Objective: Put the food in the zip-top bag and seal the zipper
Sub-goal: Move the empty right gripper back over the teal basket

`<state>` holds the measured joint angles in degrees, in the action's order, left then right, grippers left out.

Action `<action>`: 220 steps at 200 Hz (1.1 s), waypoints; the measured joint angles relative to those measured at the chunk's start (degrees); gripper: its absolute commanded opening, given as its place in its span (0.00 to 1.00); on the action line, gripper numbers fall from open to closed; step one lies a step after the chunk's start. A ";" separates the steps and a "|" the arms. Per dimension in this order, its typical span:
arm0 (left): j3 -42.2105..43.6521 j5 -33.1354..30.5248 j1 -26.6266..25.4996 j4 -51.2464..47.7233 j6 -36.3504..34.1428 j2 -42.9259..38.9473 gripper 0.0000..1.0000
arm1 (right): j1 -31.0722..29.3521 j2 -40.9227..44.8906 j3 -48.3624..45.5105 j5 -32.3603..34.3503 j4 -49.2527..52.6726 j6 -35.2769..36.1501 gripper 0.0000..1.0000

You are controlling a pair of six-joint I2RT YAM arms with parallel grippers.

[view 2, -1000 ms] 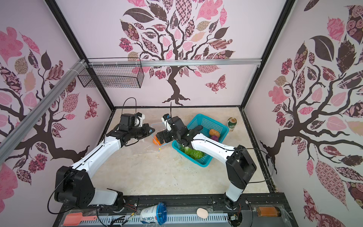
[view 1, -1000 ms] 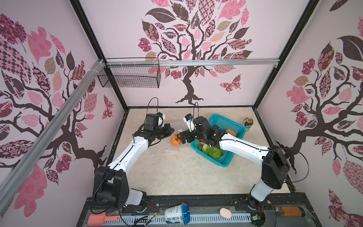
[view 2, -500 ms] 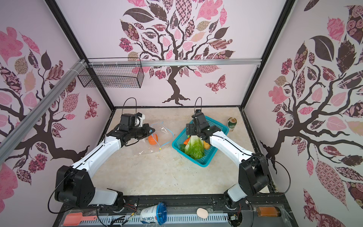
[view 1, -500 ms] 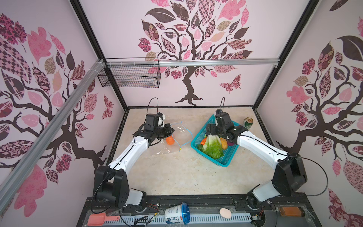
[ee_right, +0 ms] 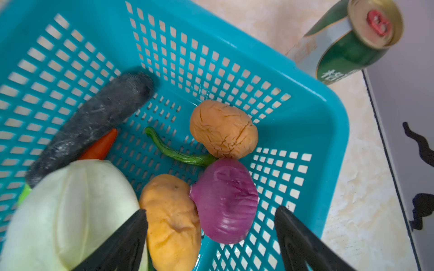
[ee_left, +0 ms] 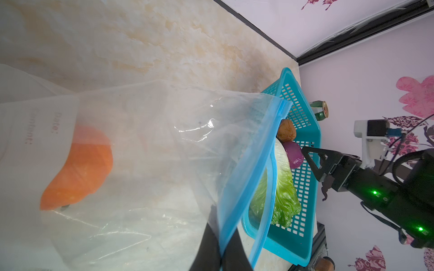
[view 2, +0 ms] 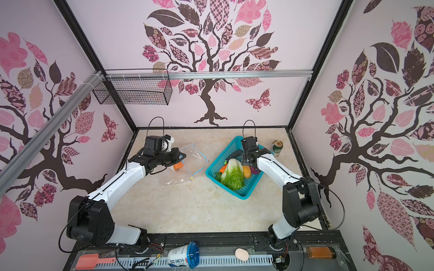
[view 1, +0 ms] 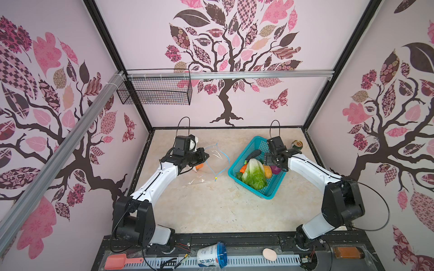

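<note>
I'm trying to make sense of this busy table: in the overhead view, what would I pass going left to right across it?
Orange pumpkin piece in the zip-top bag → yellow slider tab → cabbage → purple onion → green can.

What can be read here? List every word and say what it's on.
"Date:" in pale red print on the bag, seen in the left wrist view.
"Content:" next to it on the bag; faint, so this is only a likely reading.
"大果粒" on the cup lying at the front.
Can: white characters, cut off and blurred; unreadable.
</note>
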<state>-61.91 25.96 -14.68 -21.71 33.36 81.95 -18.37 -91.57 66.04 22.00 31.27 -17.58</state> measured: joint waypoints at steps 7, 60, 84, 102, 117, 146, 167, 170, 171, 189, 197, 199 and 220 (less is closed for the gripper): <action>0.00 0.04 0.00 0.02 0.07 0.00 0.00 | 0.00 -0.48 -0.13 0.33 0.37 0.04 0.84; 0.00 0.09 0.00 0.13 0.17 0.07 0.00 | 0.02 -3.58 -0.81 2.95 1.33 0.02 0.82; 0.00 0.07 0.00 0.15 0.17 0.07 0.00 | 0.07 -4.72 -0.85 2.27 0.79 0.00 0.80; 0.00 0.07 0.00 0.15 0.17 0.07 0.00 | 0.09 -4.72 -0.85 0.79 0.35 -0.04 0.80; 0.00 0.04 0.00 0.15 0.15 0.07 0.00 | 0.22 -4.74 -0.85 -1.31 -0.55 -0.11 0.80; 0.00 -0.02 0.00 0.15 0.13 0.07 0.00 | 0.37 -4.74 -0.68 -6.40 -3.45 0.02 0.80; -0.02 -0.20 0.00 0.13 0.07 0.07 0.00 | 0.57 -4.76 0.31 -9.53 -5.29 0.26 0.80; 0.00 -0.20 0.00 0.13 0.07 0.07 0.00 | 0.57 -4.76 0.46 -9.88 -5.55 0.31 0.80; 0.00 -0.20 0.00 0.13 0.04 0.07 0.00 | 0.57 -4.76 0.55 -10.01 -5.68 0.35 0.80; -0.02 -0.26 0.00 0.13 0.00 0.04 0.00 | 0.48 -4.76 1.57 -11.15 -6.23 0.85 0.81; 0.00 -0.28 0.00 0.13 -0.02 0.04 0.00 | 0.48 -4.76 1.88 -11.06 -6.14 1.09 0.81; 0.00 -0.31 0.00 0.13 -0.04 0.04 0.00 | 0.48 -4.76 1.92 -11.02 -6.14 1.09 0.81; -0.02 -0.35 0.00 0.13 -0.15 0.04 0.00 | 0.31 -4.76 1.97 -9.18 -5.27 1.33 0.81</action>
<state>-61.93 25.61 -14.68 -21.58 33.21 82.00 -18.06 -96.33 68.01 12.82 26.00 -16.25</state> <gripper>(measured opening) 0.049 0.807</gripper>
